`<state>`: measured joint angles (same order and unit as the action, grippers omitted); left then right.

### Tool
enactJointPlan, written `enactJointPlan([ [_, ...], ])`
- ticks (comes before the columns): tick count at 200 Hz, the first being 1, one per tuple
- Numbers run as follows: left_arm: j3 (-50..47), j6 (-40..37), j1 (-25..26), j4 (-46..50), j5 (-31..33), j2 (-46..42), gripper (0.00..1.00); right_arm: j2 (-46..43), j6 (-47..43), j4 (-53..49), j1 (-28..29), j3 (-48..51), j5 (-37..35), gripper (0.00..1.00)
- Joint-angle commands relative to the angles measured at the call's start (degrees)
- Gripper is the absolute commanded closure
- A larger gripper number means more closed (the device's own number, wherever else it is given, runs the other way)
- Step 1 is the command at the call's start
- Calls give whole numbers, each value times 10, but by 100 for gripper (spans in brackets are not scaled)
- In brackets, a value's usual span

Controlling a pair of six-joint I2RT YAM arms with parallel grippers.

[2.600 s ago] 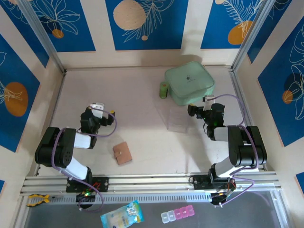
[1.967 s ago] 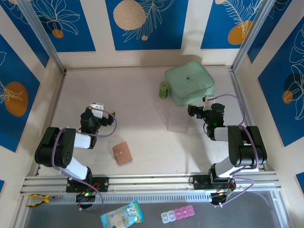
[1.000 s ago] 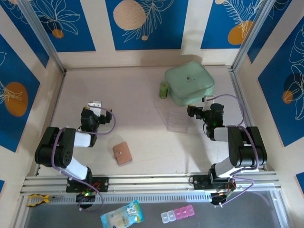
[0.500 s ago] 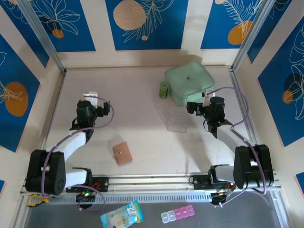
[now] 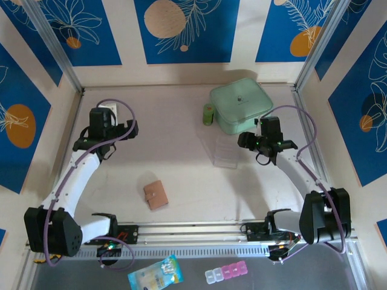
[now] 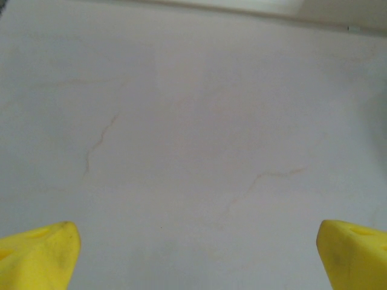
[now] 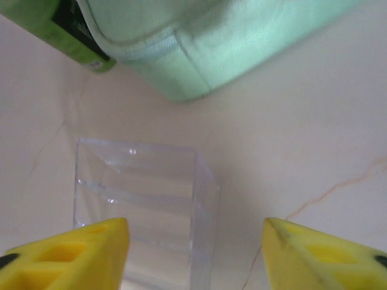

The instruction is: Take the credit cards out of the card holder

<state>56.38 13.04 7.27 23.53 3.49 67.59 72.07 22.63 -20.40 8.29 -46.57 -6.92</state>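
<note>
The card holder [image 5: 156, 195], a small tan wallet with a snap tab, lies folded shut on the table near the front, left of centre. The credit cards are hidden. My left gripper [image 5: 128, 127] hangs over bare table at the far left, well away from the holder. In the left wrist view its yellow fingertips [image 6: 37, 252] stand wide apart, so the gripper [image 6: 196, 257] is open with nothing between them. My right gripper [image 5: 245, 141] is at the right, over a clear plastic box [image 7: 145, 205]. It [image 7: 196, 254] is open and holds nothing.
A mint-green zip pouch [image 5: 240, 106] sits at the back right with a small green bottle [image 5: 208, 114] beside it. The clear box [image 5: 225, 151] stands just in front of the pouch. A light-blue packet [image 5: 155, 273] and a pill organiser [image 5: 225, 273] lie beyond the near rail.
Both arms have unfolded and reached out from their bases. The left gripper has risen. The right one has lifted slightly over the clear box.
</note>
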Motion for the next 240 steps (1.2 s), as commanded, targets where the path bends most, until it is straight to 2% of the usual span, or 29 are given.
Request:
enactJointPlan([
  [1, 32, -21, 4, 90, -48, 10, 0, 30, 27, -92, 5, -32, 27, 49],
  [21, -1, -39, 2, 48, -52, 12, 0, 53, 41, -105, 23, -46, 6, 54],
  [36, 5, -49, 2, 57, -55, 12, 0, 65, 62, -115, 35, -52, -25, 61],
  [74, -15, -56, 2, 47, -31, -8, 0, 92, 73, -102, 49, -59, -31, 68],
  [158, -22, -50, 2, 37, -23, -12, 0, 136, 71, -82, 57, -72, -37, 78],
  [240, -25, -54, 2, 37, -14, -15, 0, 166, 59, -78, 56, -93, -30, 80],
])
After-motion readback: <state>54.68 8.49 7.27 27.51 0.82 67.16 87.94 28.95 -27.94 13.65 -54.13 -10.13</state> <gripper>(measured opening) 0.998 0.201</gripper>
